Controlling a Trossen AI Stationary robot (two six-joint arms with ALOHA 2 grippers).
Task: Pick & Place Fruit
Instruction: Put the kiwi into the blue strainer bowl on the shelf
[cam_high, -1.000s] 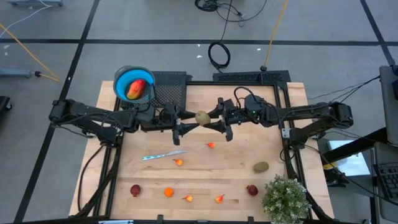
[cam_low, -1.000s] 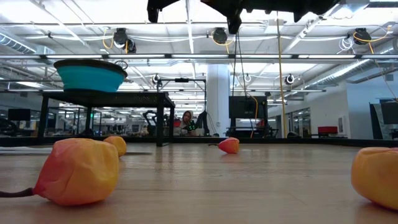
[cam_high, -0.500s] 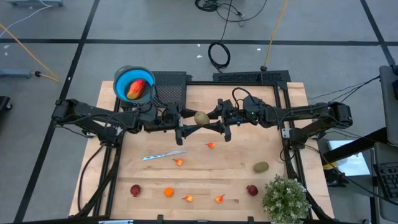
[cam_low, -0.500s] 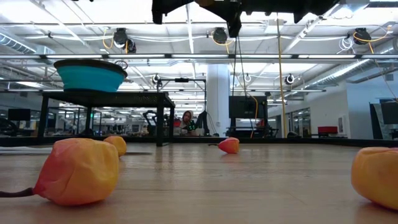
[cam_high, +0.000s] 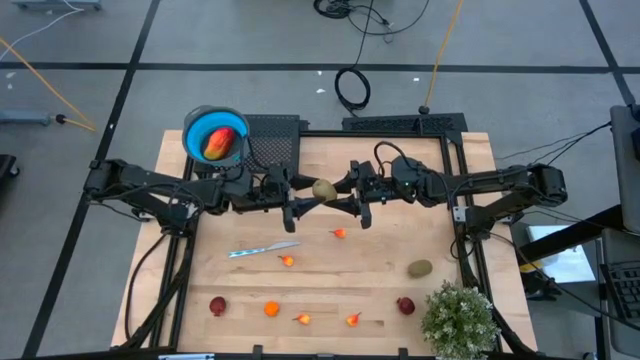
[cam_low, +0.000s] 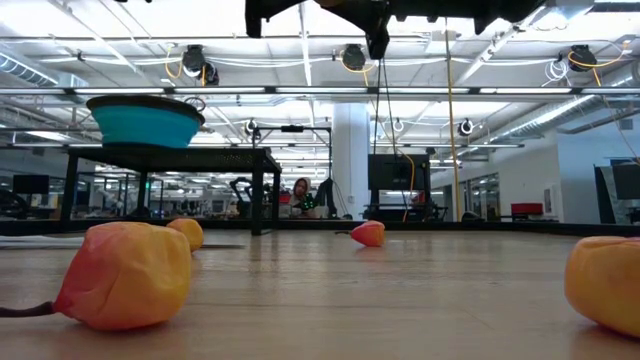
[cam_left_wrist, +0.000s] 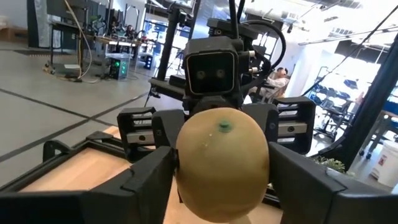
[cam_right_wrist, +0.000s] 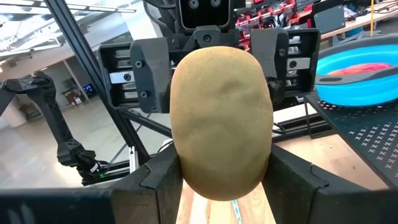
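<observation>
Midair, fuzzy oval kiwi (cam_high: 323, 189) clamped by right end effector (cam_high: 343, 194), left end effector (cam_high: 303, 196) seemingly gripping too

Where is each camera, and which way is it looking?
High view: above the table, looking straight down; both arms show, meeting at the kiwi.
Low view: at tabletop height, looking across; arm parts hang at the top.
Left wrist view: on the left arm, facing the right tool; its own fingers flank the kiwi.
Right wrist view: on the right arm, facing the left tool and blue bowl.
Both wrist views share the kiwi.
</observation>
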